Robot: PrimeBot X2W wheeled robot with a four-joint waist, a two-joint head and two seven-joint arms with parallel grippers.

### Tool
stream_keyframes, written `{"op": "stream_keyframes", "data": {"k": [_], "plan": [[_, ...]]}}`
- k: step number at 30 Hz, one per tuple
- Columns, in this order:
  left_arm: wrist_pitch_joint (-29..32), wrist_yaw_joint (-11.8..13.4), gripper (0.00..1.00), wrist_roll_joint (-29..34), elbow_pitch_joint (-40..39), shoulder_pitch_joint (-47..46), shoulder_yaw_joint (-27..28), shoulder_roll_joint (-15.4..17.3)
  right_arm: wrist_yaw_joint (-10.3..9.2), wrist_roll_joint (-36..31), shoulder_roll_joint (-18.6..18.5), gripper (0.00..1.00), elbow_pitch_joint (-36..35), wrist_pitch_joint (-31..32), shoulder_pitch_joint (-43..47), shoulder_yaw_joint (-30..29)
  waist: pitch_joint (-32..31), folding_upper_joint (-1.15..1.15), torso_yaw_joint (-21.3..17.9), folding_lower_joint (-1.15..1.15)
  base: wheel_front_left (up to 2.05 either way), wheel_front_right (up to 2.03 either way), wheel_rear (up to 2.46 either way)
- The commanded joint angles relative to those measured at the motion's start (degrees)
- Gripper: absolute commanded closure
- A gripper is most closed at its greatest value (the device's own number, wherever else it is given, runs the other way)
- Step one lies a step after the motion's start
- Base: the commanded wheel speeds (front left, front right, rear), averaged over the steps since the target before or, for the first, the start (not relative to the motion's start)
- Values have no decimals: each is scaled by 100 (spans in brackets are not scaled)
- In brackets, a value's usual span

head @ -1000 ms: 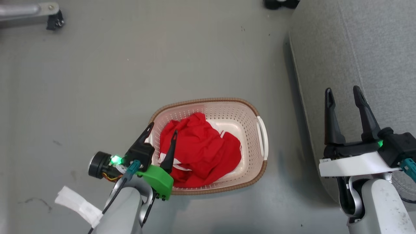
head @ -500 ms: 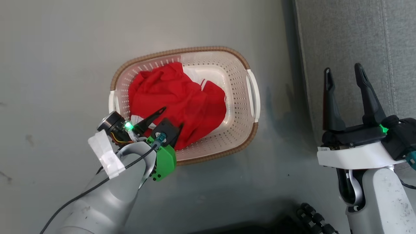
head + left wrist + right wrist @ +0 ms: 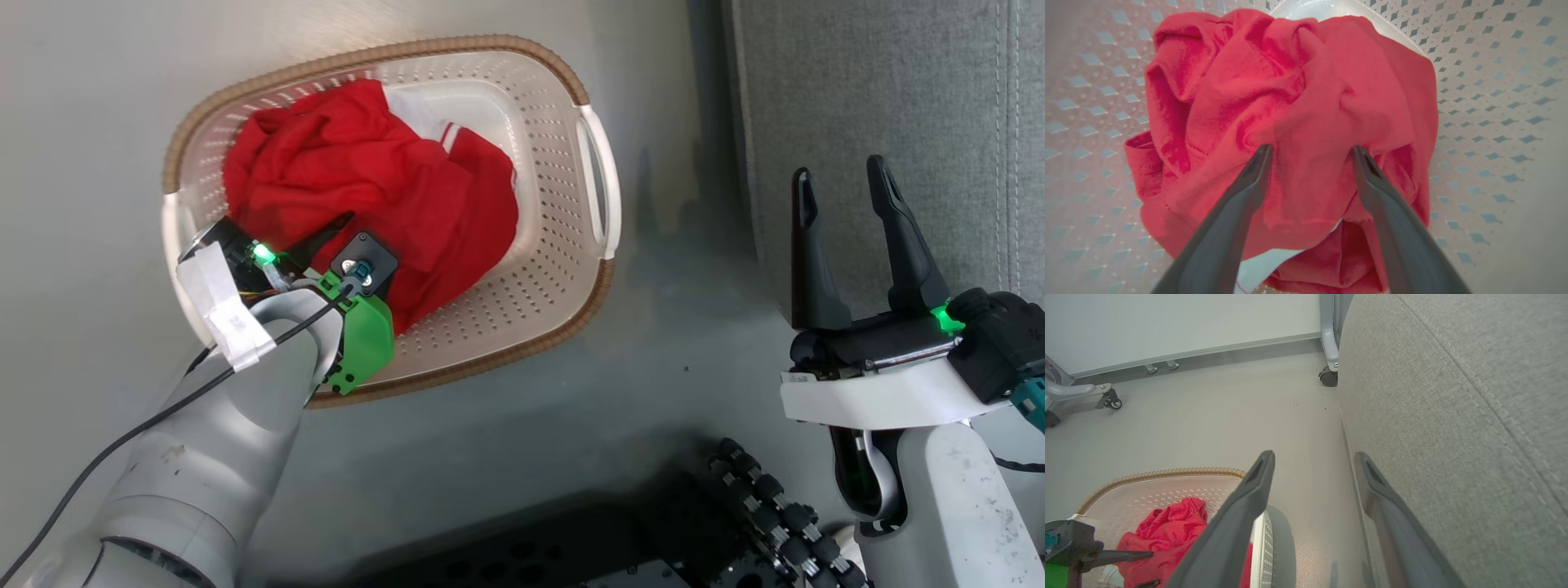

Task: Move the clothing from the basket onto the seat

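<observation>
**Inside the basket (image 3: 563, 163), left gripper (image 3: 1311, 150) open above the clothing (image 3: 1298, 94)**

Both fingertips (image 3: 1261, 157) hover above the crumpled red heap at the centre of the left wrist view, and nothing is pinched. Basket and clothing sit at the upper left of the head view, on the grey floor (image 3: 82, 82). At lower right, the right gripper (image 3: 841, 175) hovers open at the grey seat's (image 3: 882, 82) edge.

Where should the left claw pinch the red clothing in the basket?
Probably the raised fold at the heap's top, from straight above: the open left claw is above that ridge of the clothing, and the basket walls would hinder side approaches.
</observation>
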Motion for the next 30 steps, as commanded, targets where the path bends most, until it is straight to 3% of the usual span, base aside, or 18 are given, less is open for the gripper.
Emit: {"op": "stream_keyframes", "data": {"k": [1, 10, 30], "plan": [[10, 18, 0, -29, 56, -104, -8, 69, -5, 39, 2, 0, -39, -20, -69, 25, 205, 0, -210, -1, 0, 0, 0], [197, 168, 0, -4, 178, -411, -108, 117, -6, -114, -2, 0, -251, -20, -142, 305, 475, 0, -356, -1, 0, 0, 0], [1204, 462, 0, -246, 242, -627, -109, 98, -5, -186, 1, 0, -458, -20, 91, 389, 582, 0, -364, -1, 0, 0, 0]]}}
